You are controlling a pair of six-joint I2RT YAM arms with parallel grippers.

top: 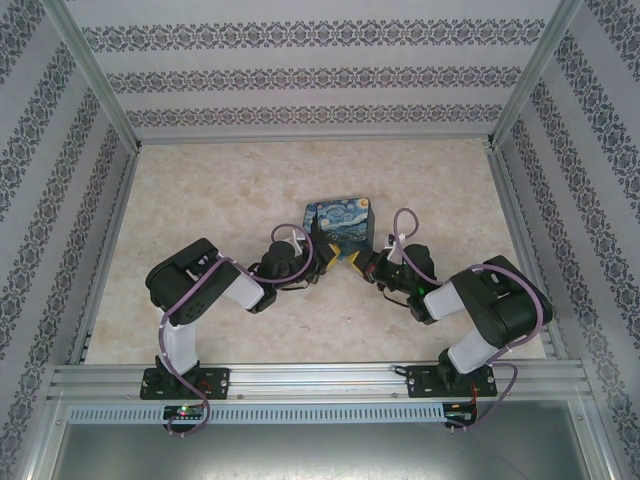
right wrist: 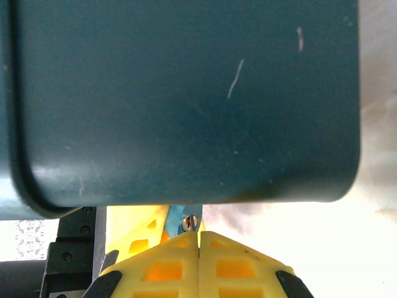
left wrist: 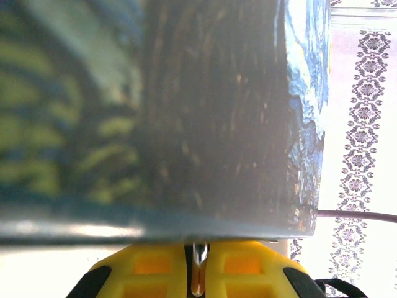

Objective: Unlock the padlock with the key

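Padlock shackle (a thin metal sliver, by its look) is pinched between the nearly closed left fingers, just under the Starry Night tin on the table. Right fingers are nearly closed, most likely on something thin, a small blue piece just beyond their tips

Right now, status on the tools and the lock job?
Left tool shut on thin silver sliver. Right tool shut, small metal part at its tips; key or padlock, can't tell. Painted tin close ahead of both.
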